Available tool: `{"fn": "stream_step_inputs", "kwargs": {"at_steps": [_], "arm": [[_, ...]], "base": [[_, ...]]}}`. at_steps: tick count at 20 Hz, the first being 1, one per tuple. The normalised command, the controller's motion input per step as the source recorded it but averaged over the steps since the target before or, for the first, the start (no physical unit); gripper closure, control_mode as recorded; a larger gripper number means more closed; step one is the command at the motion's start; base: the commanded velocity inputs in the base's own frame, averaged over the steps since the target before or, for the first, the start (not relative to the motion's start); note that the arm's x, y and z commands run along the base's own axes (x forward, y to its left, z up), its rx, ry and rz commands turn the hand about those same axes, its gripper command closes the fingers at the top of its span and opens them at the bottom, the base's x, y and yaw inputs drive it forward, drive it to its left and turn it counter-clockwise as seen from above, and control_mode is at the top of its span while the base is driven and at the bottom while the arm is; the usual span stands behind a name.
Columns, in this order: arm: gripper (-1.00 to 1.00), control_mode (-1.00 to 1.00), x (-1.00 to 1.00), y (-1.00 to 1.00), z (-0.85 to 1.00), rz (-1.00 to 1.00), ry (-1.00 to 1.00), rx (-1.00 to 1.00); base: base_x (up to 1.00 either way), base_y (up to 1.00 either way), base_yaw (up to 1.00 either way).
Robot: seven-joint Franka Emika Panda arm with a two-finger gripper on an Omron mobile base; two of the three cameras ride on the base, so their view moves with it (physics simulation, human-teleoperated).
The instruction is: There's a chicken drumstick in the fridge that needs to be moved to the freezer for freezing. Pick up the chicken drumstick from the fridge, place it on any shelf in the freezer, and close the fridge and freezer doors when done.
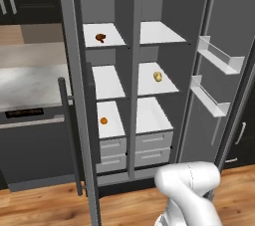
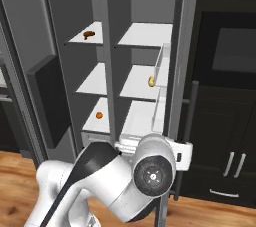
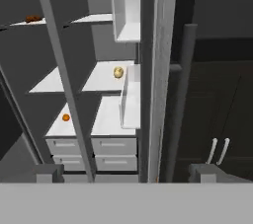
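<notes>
Both doors of the grey side-by-side unit stand open. The chicken drumstick (image 1: 100, 37) (image 2: 89, 34) (image 3: 33, 18), small and reddish-brown, lies on the top white shelf (image 1: 115, 40) of the narrower left half, the freezer (image 2: 95, 78). The freezer door (image 2: 30, 71) carries a black dispenser panel. The fridge (image 1: 159, 33) is the right half, and its plain door (image 1: 224, 95) holds white bins. My gripper (image 3: 127, 172) is open and holds nothing. It hangs low in front of the unit, facing the edge of the fridge door (image 3: 155, 70) and its bar handle (image 3: 180, 94).
A yellow-tan oval (image 1: 157, 76) (image 3: 118, 72) sits on the fridge's middle shelf. An orange ball (image 1: 103, 120) (image 3: 65, 117) rests on the freezer's lowest shelf, above grey drawers (image 1: 113, 148). A grey counter (image 1: 30, 80) lies left; dark cabinets (image 2: 225, 121) stand right.
</notes>
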Motion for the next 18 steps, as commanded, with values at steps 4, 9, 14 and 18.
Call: {"fn": "stream_step_inputs", "kwargs": {"at_steps": [4,9,14,18], "arm": [[-1.00,-1.00,0.47,-0.92,-0.19,0.00,-0.10,0.00],[-1.00,-1.00,0.57,-0.70,-0.12,0.00,-0.08,0.00],[-1.00,-1.00,0.49,-0.63,-0.24,0.00,-0.17,0.00],[-1.00,-1.00,0.58,-0.63,-0.31,0.00,-0.12,0.00]], "base": [[0.00,0.00,0.00],[0.00,0.00,0.00],[0.00,0.00,0.00],[0.00,0.00,0.00]]}}
